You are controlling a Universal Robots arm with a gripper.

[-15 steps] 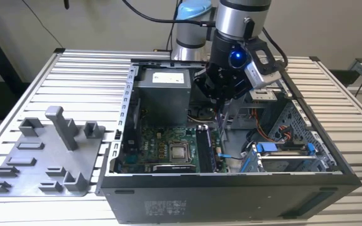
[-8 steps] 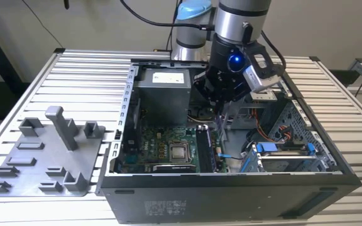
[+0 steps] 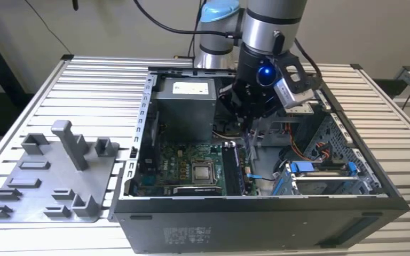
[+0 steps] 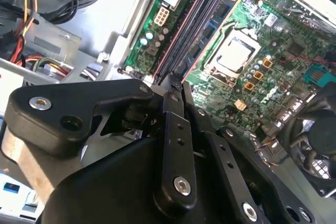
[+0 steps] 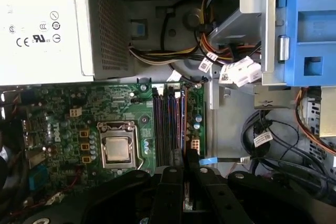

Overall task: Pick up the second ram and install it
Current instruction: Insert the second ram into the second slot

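Grey tray [image 3: 48,181] sat bare at exterior view's left. Gripper [image 5: 181,161] hung inside case [image 3: 262,205], fingers [image 4: 173,124] pressed close over RAM slots [image 5: 169,124], apparently pinching ram [image 5: 184,190] edge-down to seat it; ram barely visible.

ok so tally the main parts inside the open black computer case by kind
grey metal power supply box: 1
green motherboard circuit board: 1
silver square processor: 1
black round cooling fan: 1
total: 4

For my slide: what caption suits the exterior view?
Robot arm's end effector lowered inside an open computer case, above the motherboard's memory slots.
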